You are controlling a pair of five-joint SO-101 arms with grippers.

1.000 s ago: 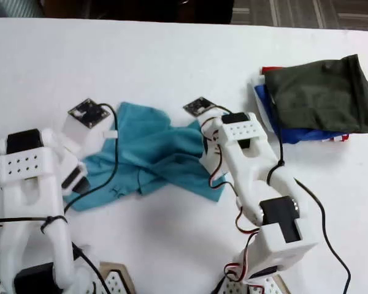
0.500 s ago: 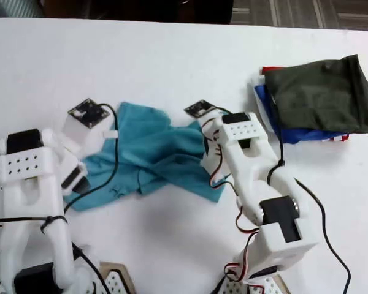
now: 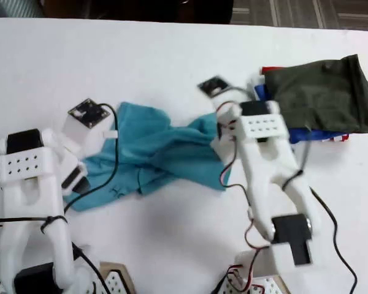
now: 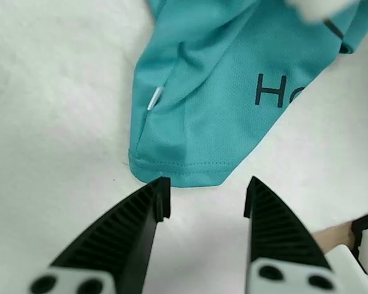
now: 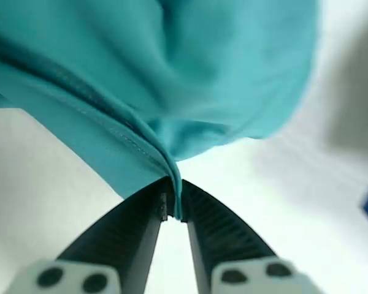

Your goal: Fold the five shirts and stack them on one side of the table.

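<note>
— Where was the teal shirt (image 3: 150, 153)?

— Unfolded and twisted on the bench (image 3: 172, 55), between the two arms. Its right end lay near the pile (image 3: 319, 98) of folded shirts at the bench's right side.

— And the tools?

— The right tool (image 5: 172, 208) had its jaws pinched together on a seam at the shirt's edge. The left tool (image 4: 205, 196) was spread wide just short of a hem corner, touching nothing.

— So what could have gone wrong?

— The right pinch was thin, only the very tips on a ridge of cloth (a slippery-looking knit, at that). A sharp pull would probably have slid it free. The other end had no hold on it, so a pull might have dragged the whole twisted shirt instead of spreading it.

— Toward the pile?

— Quite possibly. The right arm stood close beside it, and a swing that way could have knocked the top shirt askew. The left tool, closing from where it hung, risked catching bare bench instead of hem.
</note>
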